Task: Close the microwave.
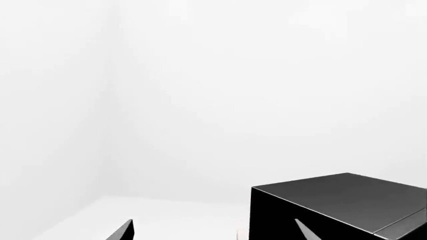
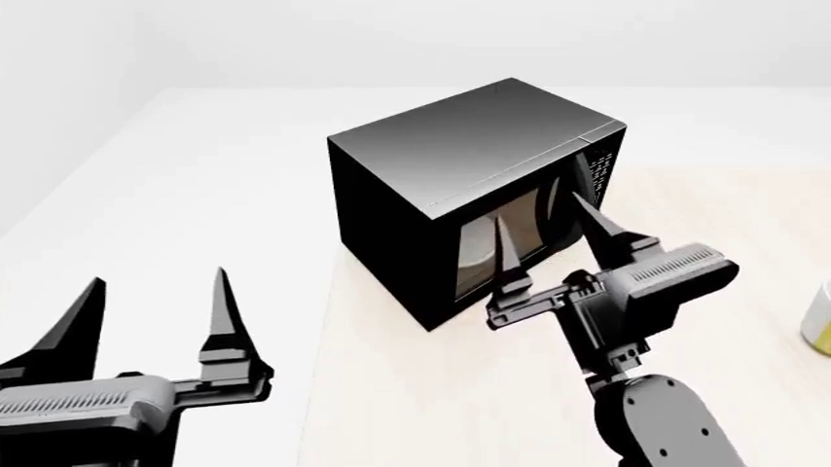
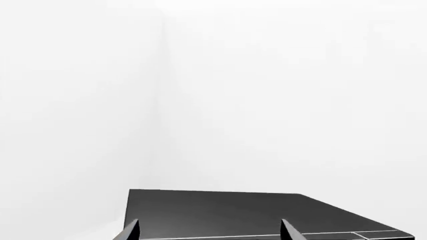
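Note:
The microwave is a glossy black box standing on the pale wooden table. Its windowed door faces right and looks flush or nearly flush with the front. The button panel is at the far end. My right gripper is open, with its fingers pointing up just in front of the door glass. My left gripper is open and holds nothing, low and well to the left of the microwave. The left wrist view shows the microwave past the left gripper. The right wrist view shows the microwave's top behind the right gripper.
A yellowish object is cut off by the right edge, on the table. A white surface lies left of and behind the microwave, with white walls beyond it.

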{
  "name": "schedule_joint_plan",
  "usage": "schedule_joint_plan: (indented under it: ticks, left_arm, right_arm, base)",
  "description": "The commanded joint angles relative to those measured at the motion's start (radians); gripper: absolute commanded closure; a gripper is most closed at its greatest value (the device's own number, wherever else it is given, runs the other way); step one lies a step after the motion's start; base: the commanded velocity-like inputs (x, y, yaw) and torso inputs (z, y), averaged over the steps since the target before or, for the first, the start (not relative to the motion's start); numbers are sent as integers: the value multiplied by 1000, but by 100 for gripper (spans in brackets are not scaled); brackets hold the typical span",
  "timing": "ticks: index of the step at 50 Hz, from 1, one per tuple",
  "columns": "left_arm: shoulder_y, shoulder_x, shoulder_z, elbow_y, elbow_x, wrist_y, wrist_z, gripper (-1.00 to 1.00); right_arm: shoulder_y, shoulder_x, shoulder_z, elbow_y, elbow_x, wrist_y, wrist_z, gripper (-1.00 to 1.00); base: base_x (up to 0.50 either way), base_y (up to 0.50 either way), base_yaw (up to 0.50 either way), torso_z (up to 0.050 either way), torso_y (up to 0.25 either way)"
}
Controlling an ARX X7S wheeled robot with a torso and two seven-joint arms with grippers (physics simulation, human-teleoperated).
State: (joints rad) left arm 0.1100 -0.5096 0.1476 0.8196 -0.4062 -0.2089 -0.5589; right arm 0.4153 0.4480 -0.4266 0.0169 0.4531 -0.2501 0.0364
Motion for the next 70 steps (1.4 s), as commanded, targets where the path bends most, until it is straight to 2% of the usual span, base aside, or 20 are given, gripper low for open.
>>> schedule_joint_plan:
  ticks: [1,43,70]
  left_arm:
    - [4,-7,-6,22,-6,-3,-9,-100]
    - [25,-8,-35,50,-35,28,-34,-100]
    - [28,-14,-39,61,-42,37,-43,-100]
  right_arm:
    - [-4,-31,19,50,-20,-136,-30,-100]
    - [13,-113,62,200,-63,-487,-119,-100]
    - [50,-172,80,326,-36,-756,-258,-100]
  base:
    - [0,0,0,0,0]
    - [0,0,0,0,0]
    - [0,0,0,0,0]
